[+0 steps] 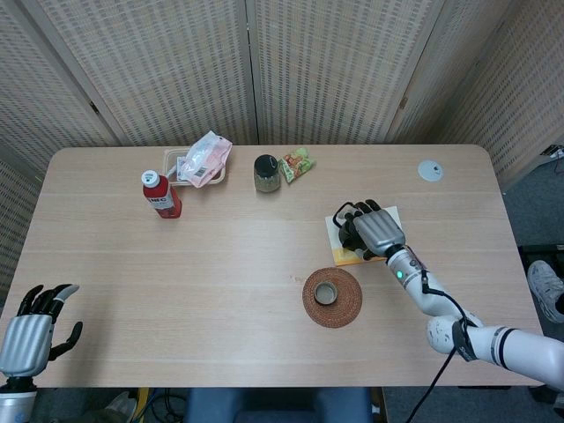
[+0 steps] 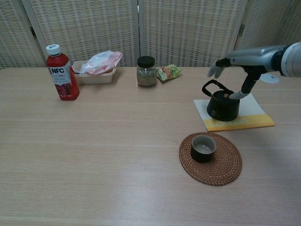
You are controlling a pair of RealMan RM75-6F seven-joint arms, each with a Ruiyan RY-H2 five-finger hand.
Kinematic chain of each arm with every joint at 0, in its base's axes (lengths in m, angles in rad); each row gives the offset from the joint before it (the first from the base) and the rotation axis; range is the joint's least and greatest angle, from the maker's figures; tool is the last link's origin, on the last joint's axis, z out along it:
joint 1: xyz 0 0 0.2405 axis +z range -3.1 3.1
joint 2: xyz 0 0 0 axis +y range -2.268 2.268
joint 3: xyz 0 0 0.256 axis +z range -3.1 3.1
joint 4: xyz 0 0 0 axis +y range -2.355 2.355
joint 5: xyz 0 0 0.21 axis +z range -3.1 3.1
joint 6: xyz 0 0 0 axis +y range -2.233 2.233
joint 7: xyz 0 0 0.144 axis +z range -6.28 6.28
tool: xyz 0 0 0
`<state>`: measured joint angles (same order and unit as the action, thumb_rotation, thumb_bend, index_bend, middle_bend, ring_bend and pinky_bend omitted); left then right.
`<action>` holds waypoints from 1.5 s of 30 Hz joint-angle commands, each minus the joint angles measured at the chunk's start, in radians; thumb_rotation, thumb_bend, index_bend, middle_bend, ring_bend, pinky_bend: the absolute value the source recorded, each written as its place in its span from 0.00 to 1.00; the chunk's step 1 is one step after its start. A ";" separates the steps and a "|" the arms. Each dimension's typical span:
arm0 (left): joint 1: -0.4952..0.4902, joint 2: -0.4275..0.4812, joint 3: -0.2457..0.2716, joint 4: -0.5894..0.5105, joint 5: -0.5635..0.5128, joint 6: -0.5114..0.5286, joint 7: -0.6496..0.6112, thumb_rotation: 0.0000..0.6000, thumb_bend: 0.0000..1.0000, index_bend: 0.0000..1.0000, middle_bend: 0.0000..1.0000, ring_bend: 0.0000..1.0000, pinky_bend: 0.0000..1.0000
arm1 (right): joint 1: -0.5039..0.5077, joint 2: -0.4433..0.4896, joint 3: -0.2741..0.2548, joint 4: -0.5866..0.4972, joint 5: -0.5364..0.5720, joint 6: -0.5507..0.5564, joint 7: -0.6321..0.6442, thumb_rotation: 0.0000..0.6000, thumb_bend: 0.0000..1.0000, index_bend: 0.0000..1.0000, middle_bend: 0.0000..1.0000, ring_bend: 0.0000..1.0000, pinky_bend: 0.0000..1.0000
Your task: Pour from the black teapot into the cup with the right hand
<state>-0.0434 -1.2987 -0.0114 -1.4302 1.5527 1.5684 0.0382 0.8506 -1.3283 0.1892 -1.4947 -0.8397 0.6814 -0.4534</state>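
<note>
Hovering right over the black teapot, the right hand was flat with its fingers spread out past the looped handle, palm down, and nothing was gripped. From the chest view the thumb pointed down toward the teapot's lid, just about touching it, though I couldn't tell for sure. In the head view the same hand covered most of the teapot, so only the dark handle and a bit of the body peeked out on the side toward the table's middle.

The teapot sat on a white and yellow book, toward the right part of the tabletop. Just in front of it, closer to the robot, the cup stood upright in the middle of a round woven coaster, apart from the teapot.

Further back there was a glass jar with a black lid, a green snack packet beside it, a tray with a pink bag on top, and a red juice bottle with a white cap. A small round white disc lay near the far right corner.

The left hand was way off at the near left edge of the tabletop, fingers apart, holding nothing.
</note>
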 commanded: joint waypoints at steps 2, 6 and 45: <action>0.003 0.001 0.000 0.000 -0.002 0.001 0.000 1.00 0.37 0.19 0.20 0.21 0.09 | 0.061 -0.050 -0.015 0.063 0.072 -0.029 -0.032 1.00 0.27 0.18 0.20 0.06 0.07; 0.008 0.004 0.000 0.001 -0.006 0.004 -0.001 1.00 0.37 0.19 0.20 0.21 0.09 | 0.107 -0.086 -0.027 0.114 0.127 -0.042 -0.050 1.00 0.28 0.18 0.20 0.06 0.07; 0.017 0.003 -0.003 0.025 -0.026 -0.016 -0.022 1.00 0.37 0.23 0.20 0.21 0.09 | 0.331 -0.285 -0.147 0.448 0.399 -0.147 -0.083 1.00 0.29 0.18 0.31 0.06 0.07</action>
<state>-0.0260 -1.2953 -0.0146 -1.4049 1.5265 1.5528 0.0165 1.1822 -1.6136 0.0430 -1.0465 -0.4398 0.5330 -0.5380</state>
